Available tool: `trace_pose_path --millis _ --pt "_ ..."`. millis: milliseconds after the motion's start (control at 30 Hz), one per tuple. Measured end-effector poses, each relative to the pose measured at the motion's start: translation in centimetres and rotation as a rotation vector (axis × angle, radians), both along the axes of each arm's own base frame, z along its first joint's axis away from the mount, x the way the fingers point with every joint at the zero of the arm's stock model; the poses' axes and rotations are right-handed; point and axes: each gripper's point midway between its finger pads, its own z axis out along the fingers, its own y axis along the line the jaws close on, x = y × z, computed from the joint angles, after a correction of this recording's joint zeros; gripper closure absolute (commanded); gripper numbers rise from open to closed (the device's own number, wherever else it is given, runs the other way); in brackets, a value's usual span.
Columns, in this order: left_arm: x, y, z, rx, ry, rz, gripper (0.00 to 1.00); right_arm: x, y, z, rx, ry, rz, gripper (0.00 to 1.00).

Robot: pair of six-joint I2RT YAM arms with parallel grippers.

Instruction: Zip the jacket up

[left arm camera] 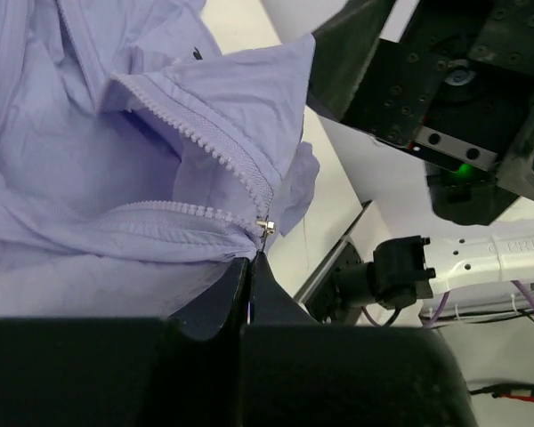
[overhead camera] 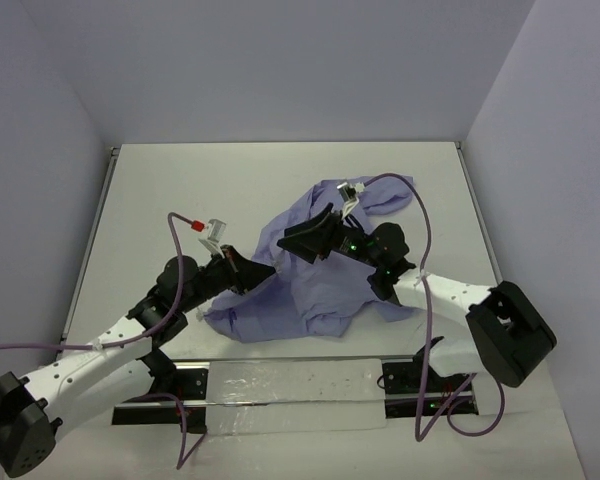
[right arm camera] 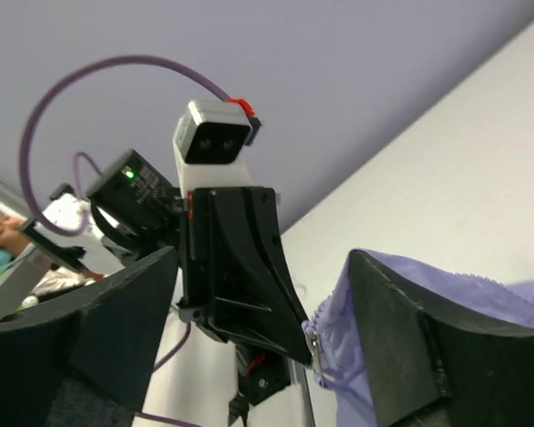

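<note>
Jacket (overhead camera: 310, 275) showing plain lavender-purple, unpatterned; its zipper teeth (left arm camera: 218, 147) running as a paler, whitish row, the slider (left arm camera: 265, 228) glinting silver. Worktop (overhead camera: 180, 190) appearing matte white. Cables (right arm camera: 116, 62) trailing purple. Left arm (overhead camera: 90, 365) and right arm (overhead camera: 445, 290) showing white links with black joints; a green light (left arm camera: 463, 169) glowing.

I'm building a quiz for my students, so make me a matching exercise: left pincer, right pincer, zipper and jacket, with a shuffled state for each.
Things:
1 left pincer
2 right pincer
3 zipper
4 jacket

States:
A lilac, crumpled on the table
B wide open, holding nothing
C shut on the jacket's edge
D undone, teeth rows apart

Pairs: 1-C; 2-B; 3-D; 4-A
</note>
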Motion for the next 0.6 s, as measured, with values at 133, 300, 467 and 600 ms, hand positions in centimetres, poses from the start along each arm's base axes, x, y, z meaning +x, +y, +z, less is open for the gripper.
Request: trace_pose_path --millis 133,300,467,600 --pt "-0.3 -0.2 0.1 0.038 0.061 -0.017 1.0 -0.3 -0.9 -0.7 -0.08 0.027 -0.037 0.09" --pt "-1.6 -0.9 -1.4 0.094 0.189 -0.089 1.0 0.7 -3.2 -3.0 -0.302 0.082 -0.197 0.07" --pt "-3.9 -0.5 -4.7 0.192 0.388 -0.147 1.0 1.5 -6.6 -3.2 -0.541 0.064 -0.393 0.12" --pt "-5.5 0.3 -5.9 0.233 0.495 -0.16 1.0 -1.3 -6.9 -2.6 -0.663 -0.014 -0.42 0.28"
